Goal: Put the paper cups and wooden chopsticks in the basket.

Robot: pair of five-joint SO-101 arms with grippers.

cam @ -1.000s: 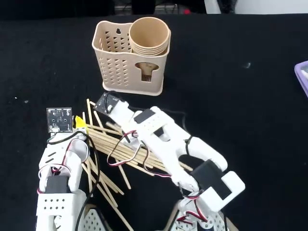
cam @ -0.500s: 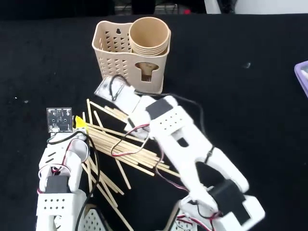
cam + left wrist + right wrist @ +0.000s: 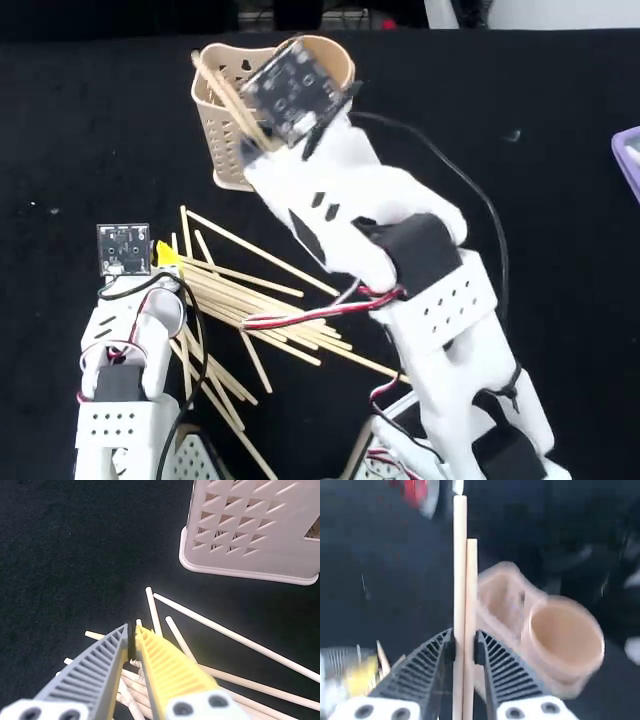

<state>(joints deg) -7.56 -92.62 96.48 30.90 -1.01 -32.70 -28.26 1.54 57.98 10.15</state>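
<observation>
So in the second since the earlier shot the right arm had swung up off the pile and over toward the basket (image 3: 218, 150), while the left arm hadn't budged. Starting on the left: the left gripper (image 3: 132, 630) sat low at the near edge of the loose chopsticks (image 3: 250, 300), jaws pressed together with nothing between them as far as I could tell. The loose sticks lay fanned on the table between the two arms, well short of the basket. Further along, the right gripper (image 3: 464, 641) was clamped on two wooden chopsticks (image 3: 460, 555), pinched side by side with the long ends sticking out past the fingertips. From the high view that pair (image 3: 225, 95) sat tilted across the basket's left rim, above it and not in it yet. The paper cups (image 3: 338, 55) were already stacked in the right-hand compartment, so my guess is the free slot beside them was the target. To do it well, I'd say stand the sticks closer to upright, get their lower ends inside the rim before letting go, and come down gently, since a light plastic basket could probably tip or slide. The table (image 3: 520, 220) was covered in black, matte cloth. At the far right edge there was a purple object (image 3: 628, 155), and behind the table just a dim background I couldn't make out.
</observation>
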